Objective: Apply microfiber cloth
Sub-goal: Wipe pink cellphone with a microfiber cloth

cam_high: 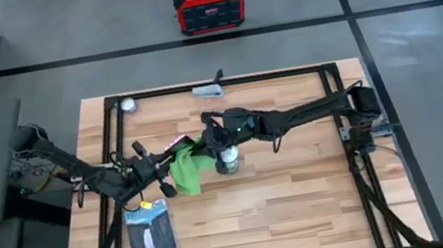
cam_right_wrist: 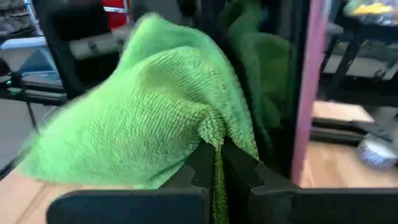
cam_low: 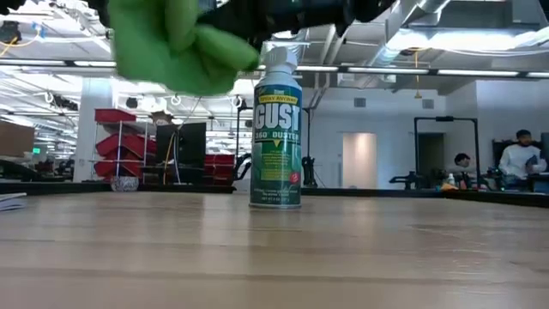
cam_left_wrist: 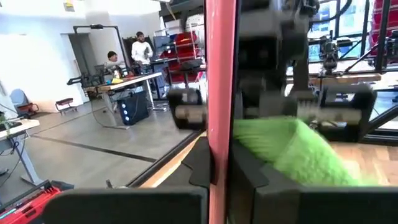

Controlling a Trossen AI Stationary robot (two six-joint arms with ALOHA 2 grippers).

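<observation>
Our right gripper (cam_right_wrist: 214, 163) has its fingers pinched shut on a fold of the microfiber cloth (cam_right_wrist: 143, 112), which hangs in the air above the table (cam_high: 305, 208), bunched and drooping. Just beside it, our left gripper (cam_left_wrist: 219, 167) is clamped on the edge of the pink phone (cam_left_wrist: 221, 74), holding it upright with its glossy face toward the cloth. In the high view the two meet left of the table's centre, with the Gust duster can (cam_low: 276, 137) standing right below our right arm. We judge the wipe is about to start. Pressing too hard could lever the phone out of its thin edge grip; a low sweep could knock the can over; the small pinch might let the cloth slip
</observation>
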